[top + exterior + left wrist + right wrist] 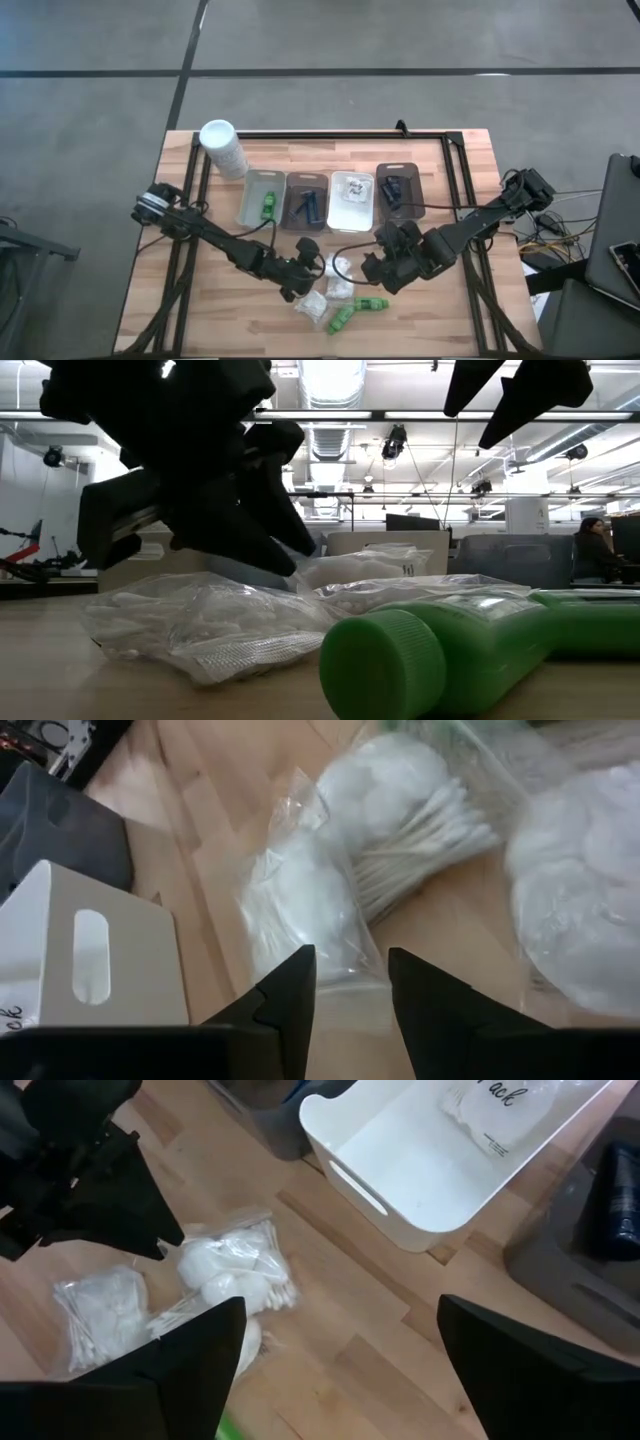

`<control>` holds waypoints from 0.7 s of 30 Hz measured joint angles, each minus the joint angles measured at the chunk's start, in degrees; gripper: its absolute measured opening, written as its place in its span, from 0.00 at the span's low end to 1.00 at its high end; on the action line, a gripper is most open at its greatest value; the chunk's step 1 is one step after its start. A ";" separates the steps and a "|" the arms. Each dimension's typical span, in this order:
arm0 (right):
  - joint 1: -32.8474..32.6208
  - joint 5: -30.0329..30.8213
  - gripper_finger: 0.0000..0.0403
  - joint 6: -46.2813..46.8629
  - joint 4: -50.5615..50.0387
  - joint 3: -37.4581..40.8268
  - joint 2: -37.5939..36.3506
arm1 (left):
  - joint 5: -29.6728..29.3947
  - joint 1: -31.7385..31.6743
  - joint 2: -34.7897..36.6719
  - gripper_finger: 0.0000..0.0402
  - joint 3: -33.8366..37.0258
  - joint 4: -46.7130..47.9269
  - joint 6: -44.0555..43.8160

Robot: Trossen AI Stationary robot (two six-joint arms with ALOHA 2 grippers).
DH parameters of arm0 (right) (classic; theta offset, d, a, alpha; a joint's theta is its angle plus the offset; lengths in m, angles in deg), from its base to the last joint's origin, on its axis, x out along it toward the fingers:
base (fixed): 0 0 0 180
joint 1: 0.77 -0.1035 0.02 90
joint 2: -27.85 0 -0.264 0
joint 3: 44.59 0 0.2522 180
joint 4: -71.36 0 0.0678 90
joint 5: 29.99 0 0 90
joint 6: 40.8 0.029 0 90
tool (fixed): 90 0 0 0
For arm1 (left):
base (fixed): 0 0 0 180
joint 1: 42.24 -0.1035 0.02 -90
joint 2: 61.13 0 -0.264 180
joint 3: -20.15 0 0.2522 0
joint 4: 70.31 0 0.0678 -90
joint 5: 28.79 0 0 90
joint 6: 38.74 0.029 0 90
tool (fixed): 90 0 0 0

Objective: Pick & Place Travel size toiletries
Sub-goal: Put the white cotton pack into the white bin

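Wooden slat table (pixel 430 320), pale planks, standing on a grey floor; the low view looks past it into a workshop hall with ceiling strip lights, desks and a seated person (pixel 592 548) at far right.

Loose toiletries, front centre of table: 3 clear bags of white puffs and cotton swabs (pixel 340 290) (pixel 310 900) (pixel 235 1265), clustered and touching; 2 green bottles (pixel 372 303) (pixel 470 650) lying on their sides just beside them, toward the table's front edge.

Left gripper (pixel 312 268) (pixel 350 995): fingers a little apart, tips lowered over the edge of 1 bag, nothing clamped.

Right gripper (pixel 385 265) (pixel 340 1360): fingers wide apart, hovering near the bags, holding nothing.

Trays, 4 in a row behind the loose items:
- clear tray (pixel 250 200), 1 green bottle (pixel 267 204) inside
- dark tray (pixel 290 205), dark items inside
- white tray (pixel 340 215) (pixel 400 1170), 1 clear bag (pixel 495 1105) inside
- dark tray (pixel 415 200), dark items inside

White cylinder (pixel 224 148), at the table's back left corner.
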 joint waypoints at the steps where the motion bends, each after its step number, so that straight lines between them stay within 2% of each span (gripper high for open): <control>1: 0.00 0.00 0.79 0.04 0.00 0.00 0.00 | 0.00 -0.07 0.00 0.32 0.00 -0.04 0.00; 10: 0.00 0.00 0.71 0.26 0.02 0.00 0.00 | -0.08 -1.13 -1.84 0.13 0.31 0.20 0.00; 16: 0.00 -0.02 0.66 0.89 0.15 0.00 0.00 | -5.27 -1.33 -2.51 0.02 -0.39 0.07 1.92; 21: 0.00 -0.02 0.62 0.89 0.51 0.00 0.02 | -8.56 -1.51 -2.23 0.01 -1.71 0.51 3.15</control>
